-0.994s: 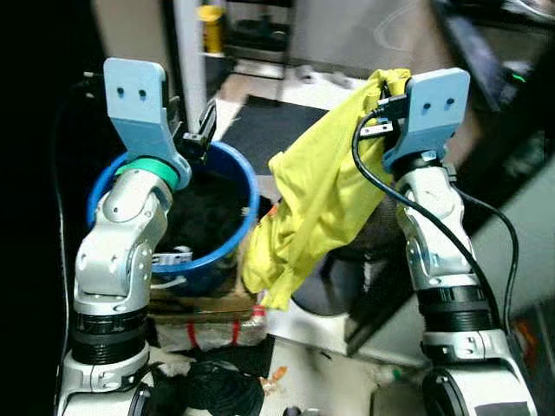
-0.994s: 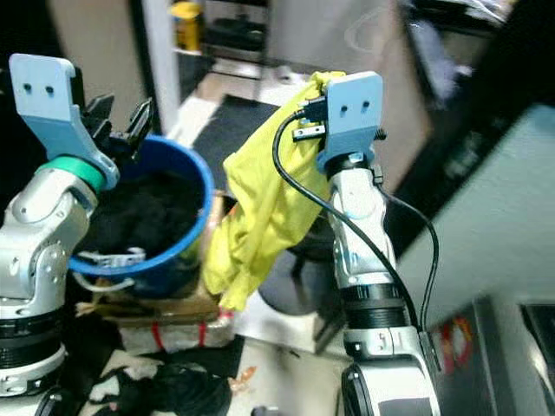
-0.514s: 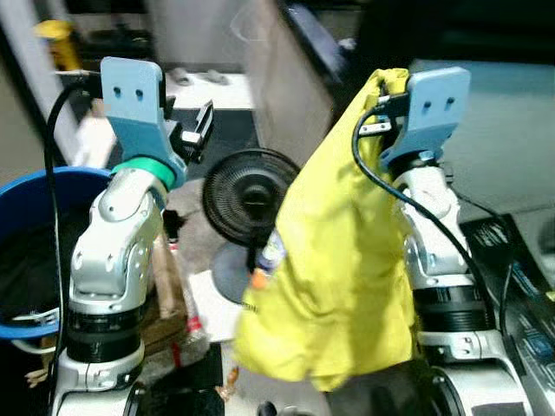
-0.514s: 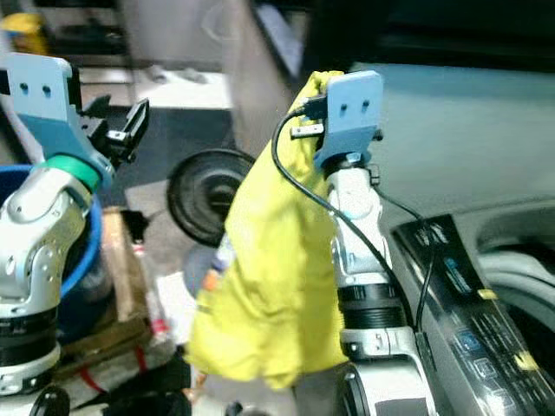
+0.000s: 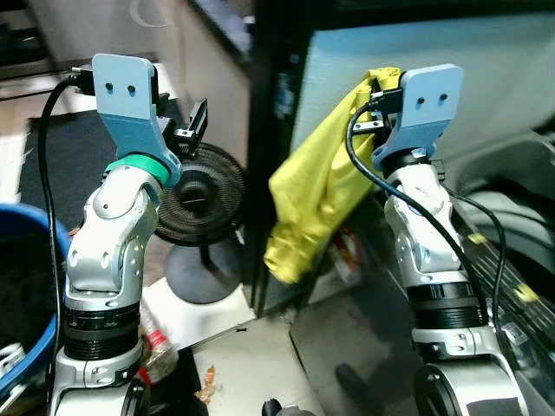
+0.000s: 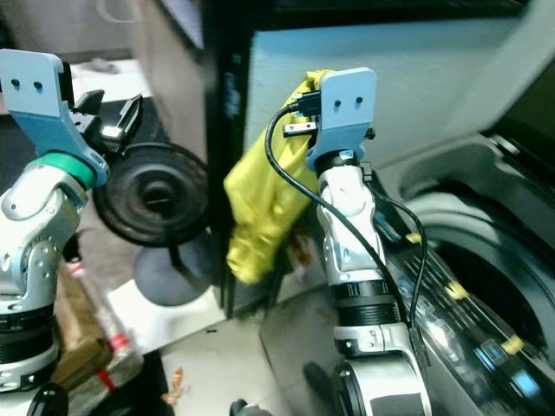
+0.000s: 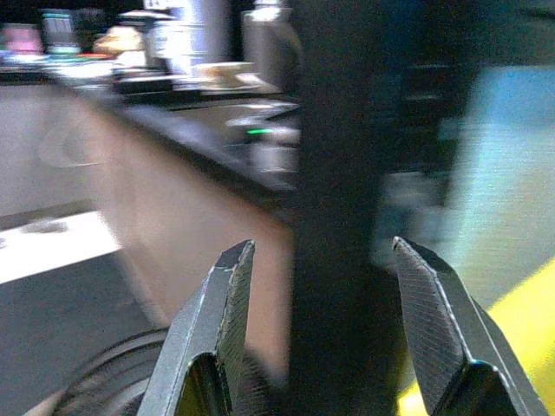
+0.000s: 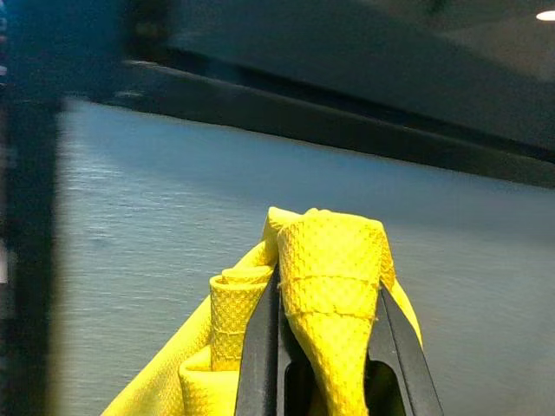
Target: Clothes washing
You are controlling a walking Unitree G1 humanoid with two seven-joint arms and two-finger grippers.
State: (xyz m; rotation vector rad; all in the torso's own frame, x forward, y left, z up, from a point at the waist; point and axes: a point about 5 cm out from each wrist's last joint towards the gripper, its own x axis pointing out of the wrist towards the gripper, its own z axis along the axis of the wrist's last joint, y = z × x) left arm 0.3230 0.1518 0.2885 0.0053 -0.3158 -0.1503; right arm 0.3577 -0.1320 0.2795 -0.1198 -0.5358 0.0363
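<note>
A yellow garment (image 5: 316, 195) hangs from my raised right gripper (image 8: 325, 347), which is shut on its bunched top edge (image 8: 334, 251). The cloth trails down and to the left of my right arm, in front of a pale grey panel (image 5: 347, 61). At the right lies the open top of a washing machine (image 6: 486, 260) with its dark drum rim and control strip (image 5: 512, 290). My left gripper (image 7: 325, 329) is held up at the left, open, with nothing between its fingers (image 7: 217, 321).
A black floor fan (image 5: 201, 199) stands on its round base behind my left arm. The rim of a blue bucket (image 5: 22, 347) shows at the far left. A dark vertical post (image 5: 260, 156) rises between fan and washer. Litter lies on the pale floor (image 5: 234, 364).
The whole view has swung to the right: the blue bucket slid off to the left and the washing machine came in at the right. The yellow garment stays in my right gripper.
</note>
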